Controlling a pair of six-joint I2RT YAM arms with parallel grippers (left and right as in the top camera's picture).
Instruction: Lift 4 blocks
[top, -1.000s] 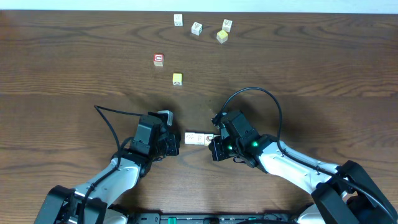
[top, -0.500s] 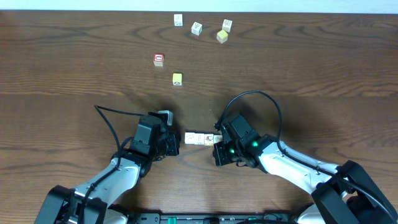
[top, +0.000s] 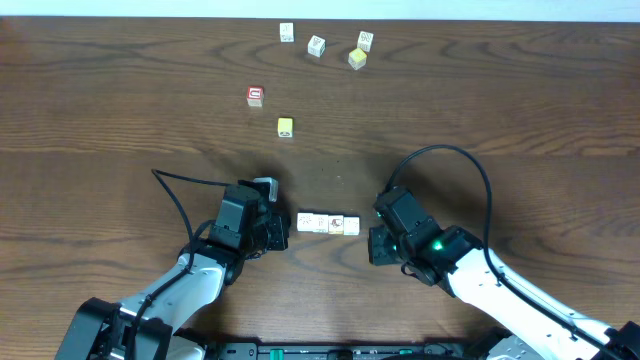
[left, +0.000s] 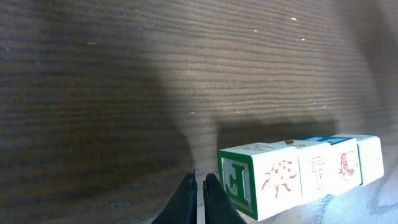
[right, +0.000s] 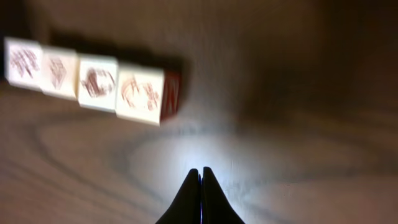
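Four white blocks (top: 328, 223) lie pressed end to end in a short row on the wooden table, between my two grippers. In the left wrist view the row (left: 298, 177) shows a green letter on its near end face and red prints on its side. My left gripper (left: 199, 182) is shut and empty, its tips right beside that end face, also seen from above (top: 286, 234). My right gripper (top: 372, 246) is shut and empty, standing apart from the row's right end. Its wrist view is blurred, with the row (right: 93, 81) up left of the tips (right: 200, 171).
At the far edge of the table lie three more white cubes (top: 316, 46) and a yellow cube (top: 357, 59). A red cube (top: 255, 95) and a second yellow cube (top: 285, 126) sit left of centre, further back than the row.
My right gripper has pulled back to the right, off the row's right end. The left gripper and the row have not moved.
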